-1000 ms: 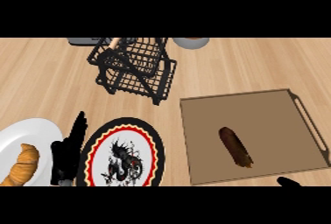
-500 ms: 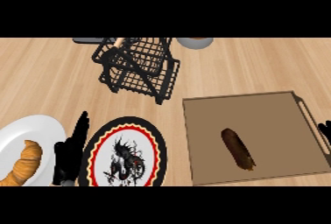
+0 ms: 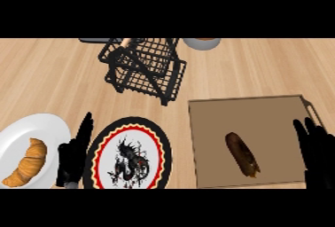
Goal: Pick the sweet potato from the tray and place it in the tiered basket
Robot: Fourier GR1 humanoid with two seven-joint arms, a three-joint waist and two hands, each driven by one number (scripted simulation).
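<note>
A dark brown sweet potato [image 3: 242, 154] lies lengthwise on the tan tray [image 3: 216, 115], near its middle, slightly toward the near left. My right hand [image 3: 317, 153] stands at the tray's right edge, fingers straight and open, a little to the right of the sweet potato and apart from it. The black wire tiered basket [image 3: 145, 70] stands at the far middle of the counter. My left hand [image 3: 73, 155] rests open, fingers up, between the white plate and the patterned plate.
A white plate [image 3: 26, 133] with a croissant [image 3: 27, 162] lies at the near left. A round plate [image 3: 129, 155] with a red, yellow and black pattern sits left of the tray. A grey bowl [image 3: 201, 43] shows at the far edge.
My right hand has come up from the lower right corner and moved along the tray's right edge toward the sweet potato. The left hand has stayed put.
</note>
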